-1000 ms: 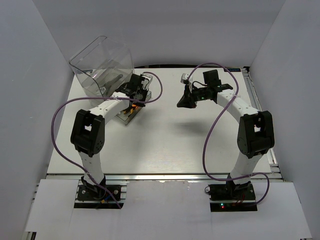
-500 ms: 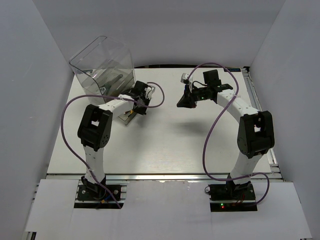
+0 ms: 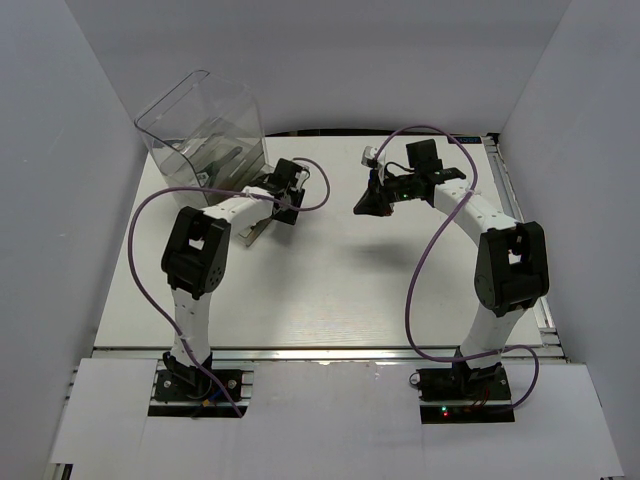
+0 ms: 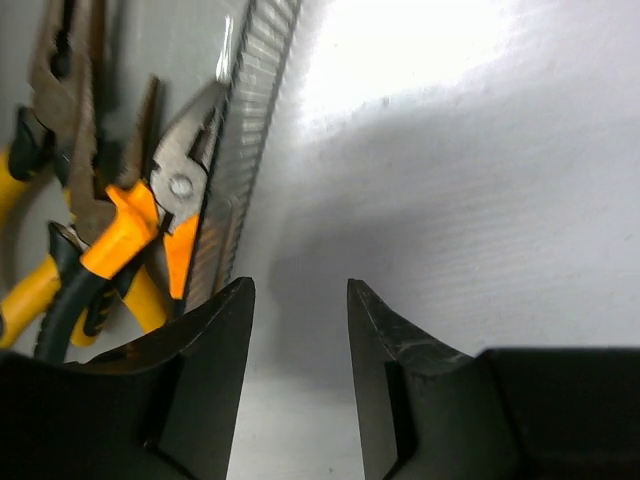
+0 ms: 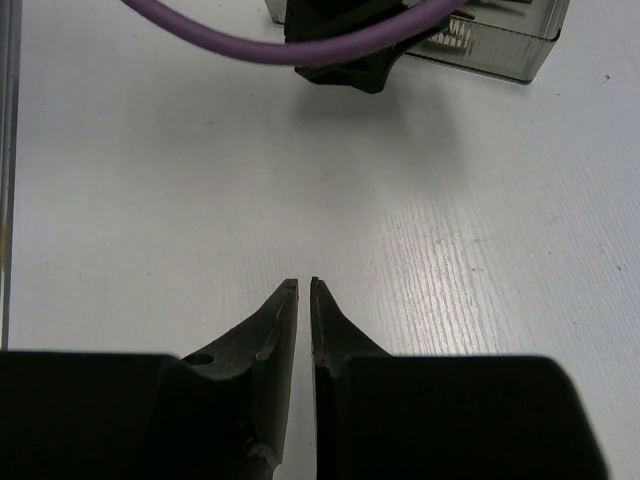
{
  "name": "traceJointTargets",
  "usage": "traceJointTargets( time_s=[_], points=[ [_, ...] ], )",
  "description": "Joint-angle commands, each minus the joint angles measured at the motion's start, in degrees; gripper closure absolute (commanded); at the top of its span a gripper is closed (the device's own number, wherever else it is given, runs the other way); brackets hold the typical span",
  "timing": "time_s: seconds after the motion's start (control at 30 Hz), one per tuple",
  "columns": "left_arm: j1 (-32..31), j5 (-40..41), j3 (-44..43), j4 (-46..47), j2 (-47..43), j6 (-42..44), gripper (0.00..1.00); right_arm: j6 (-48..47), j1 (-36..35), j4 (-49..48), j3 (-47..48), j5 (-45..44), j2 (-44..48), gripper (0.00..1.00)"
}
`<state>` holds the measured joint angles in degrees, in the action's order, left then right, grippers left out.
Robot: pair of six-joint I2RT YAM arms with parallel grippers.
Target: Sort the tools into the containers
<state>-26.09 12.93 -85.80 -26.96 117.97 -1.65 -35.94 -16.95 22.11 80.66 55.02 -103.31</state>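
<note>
White-walled cell, white counter (image 3: 330,290): pliers lie in a drawer, and both grippers are empty.
At the far left stands the clear cabinet (image 3: 200,125) with its curved top. Near it, a see-through drawer (image 4: 250,120) lies on the counter, holding orange-handled pliers (image 4: 135,220) and yellow-handled pliers (image 4: 28,292) piled together. The left gripper (image 4: 300,340) hangs just beside the drawer's ribbed wall, fingers apart with nothing between them. Well to the right, the right gripper (image 5: 304,300) hovers over the counter, fingertips all but together, holding nothing.
</note>
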Motion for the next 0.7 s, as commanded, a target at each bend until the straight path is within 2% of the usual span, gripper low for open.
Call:
traceJointTargets(
  time_s=[0.0,0.03,0.1,0.13,0.17,0.33,0.53,0.6,0.63,0.67],
  points=[
    [1.3,3.0,-4.0,2.3,-1.5,-1.6,0.47,0.4,0.3,-1.0,-0.6,0.9,2.1,0.84],
    [1.3,2.3,-4.5,2.3,-1.7,-1.6,0.57,0.3,0.3,-1.1,-0.6,0.8,2.1,0.84],
    [1.3,-0.6,-4.7,2.7,-1.5,-1.3,0.88,0.4,0.3,-1.1,-0.6,0.7,2.1,0.84],
    [1.3,-1.5,-4.9,2.7,-1.3,-1.2,0.98,0.3,0.3,-1.1,-0.6,0.7,2.1,0.84],
    [1.3,-2.2,-5.0,2.8,-0.8,-1.2,1.00,0.3,0.3,-1.1,-0.5,0.7,2.0,0.84],
    [1.3,-6.9,-6.7,3.0,4.0,-2.9,1.00,0.0,0.4,-0.6,0.0,0.7,2.1,0.84],
    [1.3,-3.0,-9.2,2.9,8.1,-3.3,0.99,-0.2,1.0,-0.4,-0.1,0.7,2.3,0.84],
    [1.4,1.2,-10.4,2.4,8.6,-4.6,0.82,-0.4,1.2,0.0,0.1,0.7,2.4,0.84],
    [1.4,5.4,-10.6,2.2,8.6,-4.9,0.61,-0.6,1.5,0.0,0.1,0.7,2.5,0.84],
    [1.4,7.0,-10.7,2.1,8.4,-5.1,0.51,-0.8,1.6,0.2,0.1,0.7,2.5,0.84]
  ],
)
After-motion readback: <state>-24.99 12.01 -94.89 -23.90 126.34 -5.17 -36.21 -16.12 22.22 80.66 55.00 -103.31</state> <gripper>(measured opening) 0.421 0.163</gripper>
